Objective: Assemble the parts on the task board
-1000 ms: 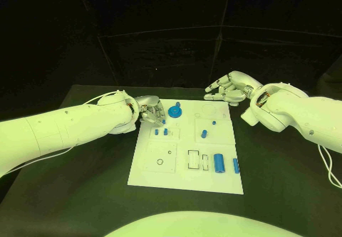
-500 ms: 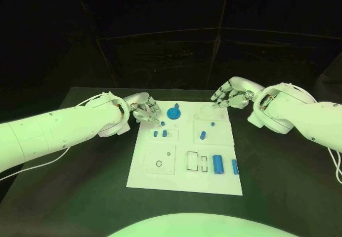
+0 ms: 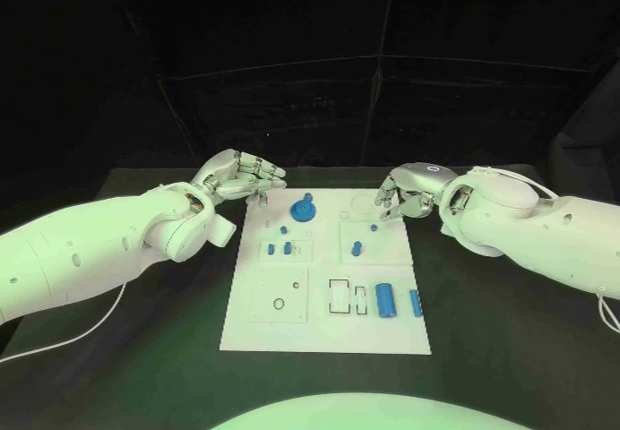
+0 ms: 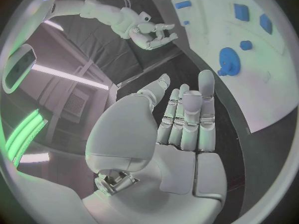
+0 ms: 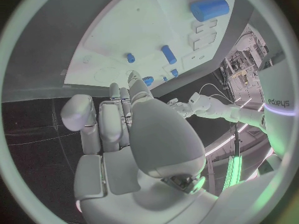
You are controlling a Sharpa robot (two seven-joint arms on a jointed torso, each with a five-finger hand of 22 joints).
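Task board (image 3: 265,324) at table centre, blue parts on it: gear (image 3: 304,209) at 12 o'clock, 2 cylinders (image 3: 385,299) at 4 o'clock. Left hand (image 3: 240,176) poised off the board's 11 o'clock corner, fingers fairly straight and close together, empty. Right hand (image 3: 403,191) at 1 o'clock, fingers partly curled, apparently empty. Risk: knocking nearby small pegs (image 3: 278,248) loose when reaching in.

Both white arms reach in from the sides. The left hand (image 3: 240,179) is up, its fingers (image 4: 187,115) straight and close together, and it holds nothing. The right hand (image 3: 406,192) points down with its fingers (image 5: 118,115) a little bent, and it holds nothing too.
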